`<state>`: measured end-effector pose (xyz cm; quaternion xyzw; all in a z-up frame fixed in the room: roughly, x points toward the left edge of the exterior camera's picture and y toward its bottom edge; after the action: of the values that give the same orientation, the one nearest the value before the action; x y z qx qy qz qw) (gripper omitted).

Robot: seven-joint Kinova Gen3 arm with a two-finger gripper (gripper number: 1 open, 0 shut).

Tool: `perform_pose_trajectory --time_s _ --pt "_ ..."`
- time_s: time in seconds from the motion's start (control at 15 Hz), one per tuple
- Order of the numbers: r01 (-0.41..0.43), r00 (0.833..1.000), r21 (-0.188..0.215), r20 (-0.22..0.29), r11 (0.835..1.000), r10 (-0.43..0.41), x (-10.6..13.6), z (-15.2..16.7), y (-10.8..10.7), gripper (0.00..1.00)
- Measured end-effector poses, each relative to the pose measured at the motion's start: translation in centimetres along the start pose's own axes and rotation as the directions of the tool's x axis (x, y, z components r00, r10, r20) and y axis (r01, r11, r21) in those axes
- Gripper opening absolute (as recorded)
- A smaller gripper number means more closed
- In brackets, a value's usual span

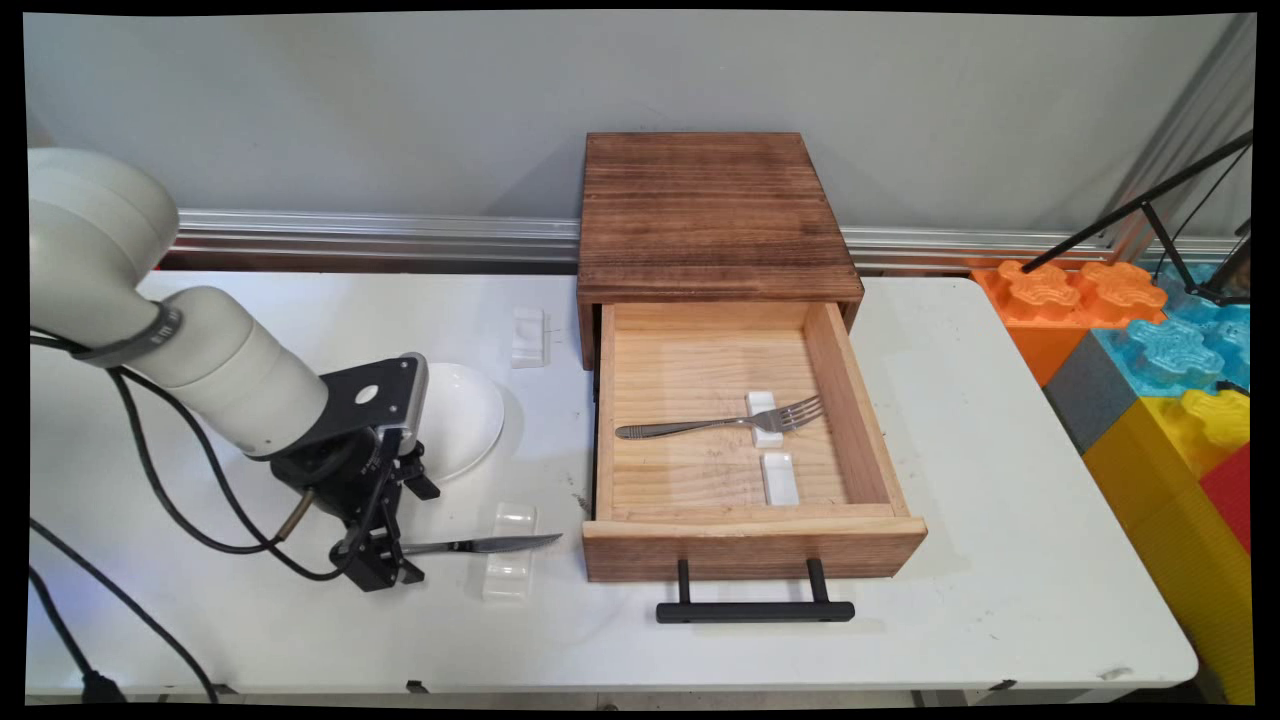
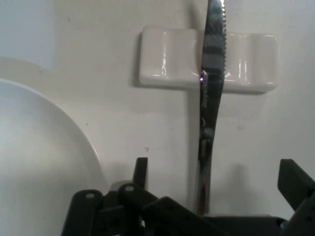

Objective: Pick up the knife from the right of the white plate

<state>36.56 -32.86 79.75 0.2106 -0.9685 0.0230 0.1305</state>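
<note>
At lower left of the frame, the end effector (image 1: 385,552) stood with fingers spread around the handle of a knife (image 1: 480,545). Its blade ran rightward across a white rest (image 1: 508,565) on the desk (image 1: 1000,560), toward the open wooden drawer (image 1: 745,545) holding a fork (image 1: 720,422).

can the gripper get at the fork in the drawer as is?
Probably yes: the drawer is pulled out and open on top, and the fork lies uncovered across a white rest. The gripper sits at the knife handle.
</note>
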Motion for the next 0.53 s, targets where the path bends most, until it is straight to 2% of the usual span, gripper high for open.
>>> perform_pose_trajectory --time_s 0.53 --pt "-0.017 1.000 0.002 -0.014 1.000 0.017 0.1 1.7 -0.7 1.00"
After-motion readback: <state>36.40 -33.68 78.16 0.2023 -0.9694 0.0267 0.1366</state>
